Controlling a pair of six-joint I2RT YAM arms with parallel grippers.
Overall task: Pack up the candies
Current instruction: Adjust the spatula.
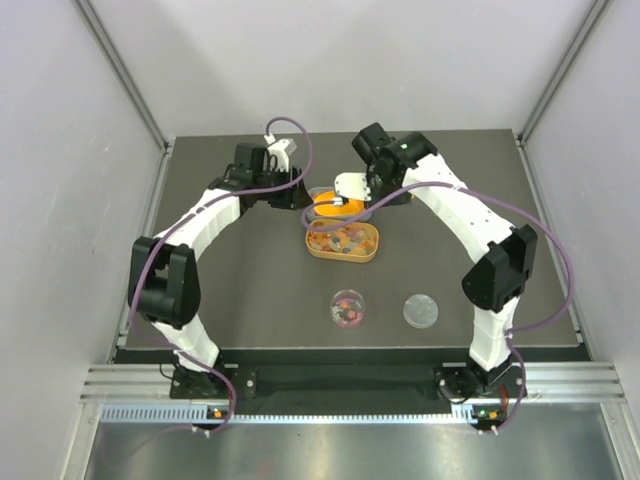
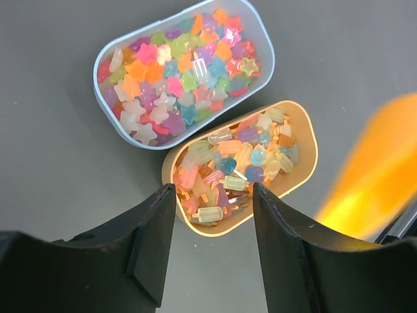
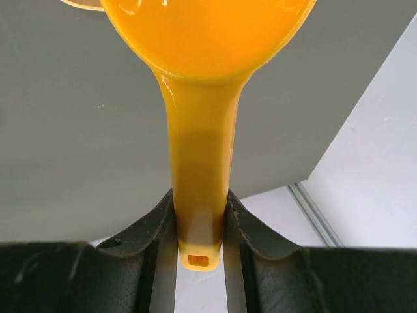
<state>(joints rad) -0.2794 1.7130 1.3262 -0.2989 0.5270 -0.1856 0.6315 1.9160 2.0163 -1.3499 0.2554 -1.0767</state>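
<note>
On the dark table [image 1: 230, 290], as viewed from above, a tan tray [image 2: 306, 134] is laid with its long axis running from nine to three o'clock, and a bluish clear tray [image 2: 266, 55] is set just beyond it toward eleven. Both are filled with the candies [image 2: 182, 78]. An orange scoop [image 3: 199, 163] is pinched by its handle in the right gripper [image 3: 199, 235], its bowl held over the bluish clear tray, so the tan tray's candies are found toward six o'clock of it. The left gripper [image 2: 212, 241] is kept spread and empty at ten o'clock. A round cup [image 1: 348, 308] holding a few candies is placed at six o'clock of the tray; the right arm is judged nearer
</note>
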